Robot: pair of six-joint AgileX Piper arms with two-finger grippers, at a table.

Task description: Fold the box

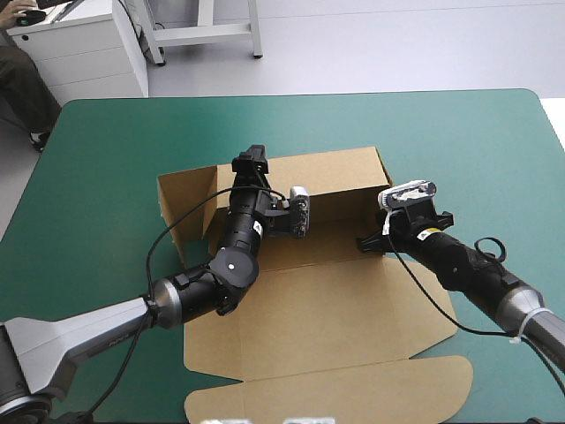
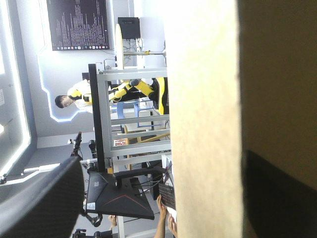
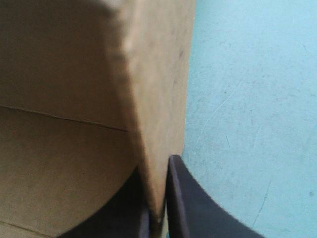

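Observation:
The brown box (image 1: 327, 300) lies at the table's middle, its far wall and both side walls raised, its lid flat toward the near edge. My left gripper (image 1: 250, 165) is raised at the far left corner. In the left wrist view its black fingers (image 2: 44, 198) stand wide apart, with a wall of the box (image 2: 208, 119) upright between them and nearer one finger. My right gripper (image 1: 372, 240) is at the right side wall. In the right wrist view that gripper (image 3: 154, 166) is all but shut, pinching the edge of the box wall (image 3: 153, 99).
A brown flap (image 1: 181, 203) sticks out left of the box. The rounded lid tongue (image 1: 353, 393) reaches close to the table's near edge. Bare teal-green cover (image 1: 459, 141) lies to the right and beyond the box.

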